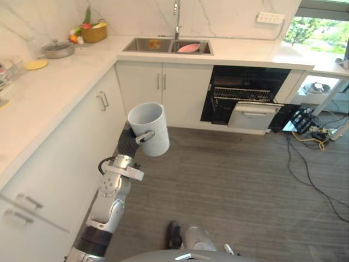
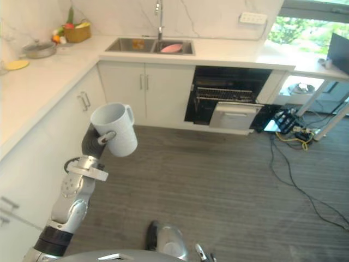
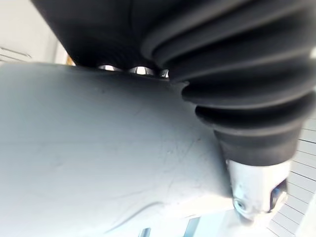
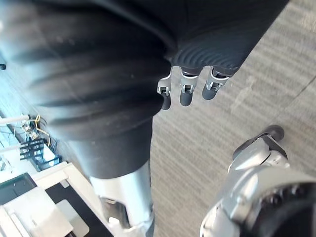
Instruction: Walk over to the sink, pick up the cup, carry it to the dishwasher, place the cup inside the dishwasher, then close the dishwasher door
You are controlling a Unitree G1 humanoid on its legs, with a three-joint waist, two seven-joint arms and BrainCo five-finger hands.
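Observation:
A pale grey cup (image 1: 150, 128) with a side handle hangs upright above the floor, in front of the white corner cabinets. My left hand (image 1: 134, 140) is shut on it, the thumb curled across its wall; up close the cup's wall (image 3: 98, 158) lies against the palm. The sink (image 1: 147, 45) is set in the far counter and holds a pink dish (image 1: 188, 48). To its right the dishwasher (image 1: 245, 95) stands open, a wire rack (image 1: 240, 94) showing and the door (image 1: 253, 115) tipped outward. My right hand (image 4: 185, 94) hangs over the floor with relaxed fingers, holding nothing.
A white counter (image 1: 60, 87) runs along my left with a pot (image 1: 57, 49), a yellow plate (image 1: 36, 64) and a fruit basket (image 1: 94, 33). Grey floor (image 1: 229, 174) stretches to the dishwasher. Cables and a power strip (image 1: 311, 134) lie at the right.

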